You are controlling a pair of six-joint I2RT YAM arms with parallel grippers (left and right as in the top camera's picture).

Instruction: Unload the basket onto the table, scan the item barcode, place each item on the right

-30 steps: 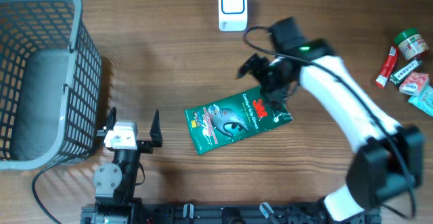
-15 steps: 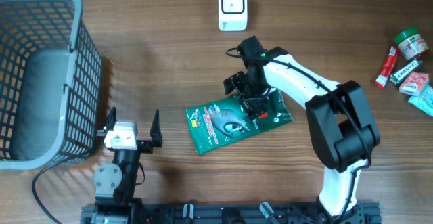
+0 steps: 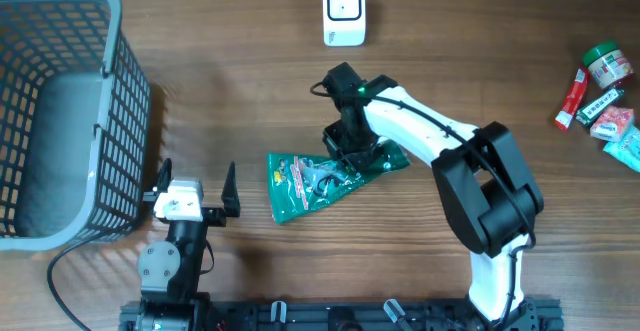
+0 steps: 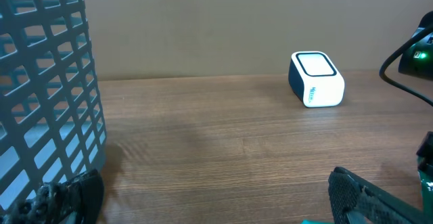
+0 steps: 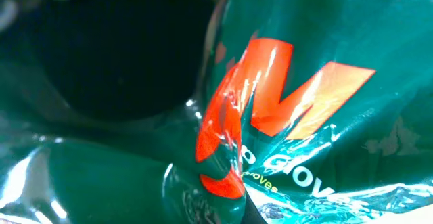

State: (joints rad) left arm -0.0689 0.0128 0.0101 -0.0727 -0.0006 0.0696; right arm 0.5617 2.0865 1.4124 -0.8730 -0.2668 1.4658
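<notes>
Right hand (image 3: 352,154) is clamped tight on the green packet (image 3: 303,181), pinching its right part where the plastic has bunched up. Seen from the wrist, the glossy green film (image 5: 304,116) fills the whole view, creased and pulled into folds, with big red letters across it and some white print below. The fingers themselves I can't make out there, it is all too close.

From above, the packet lies on the wooden bench (image 3: 250,91) just left of the middle of the frame. It is tilted, its left end lower and its right end under the hand. The white arm runs from the hand down to its black base at the lower right.

Straight up from the packet, near the top edge, stands the small white scanner (image 3: 343,11), well apart from it. The left wrist view shows the same scanner (image 4: 316,79) upright at the right of the frame.

Left hand (image 3: 197,181) sits at the lower left with its fingers spread wide and nothing between them. Just beside it to the left is the grey plastic basket (image 3: 125,121).

Far off at the right edge lie a green-lidded jar (image 3: 607,64), a red tube (image 3: 572,96) and a few small packs (image 3: 612,121).
</notes>
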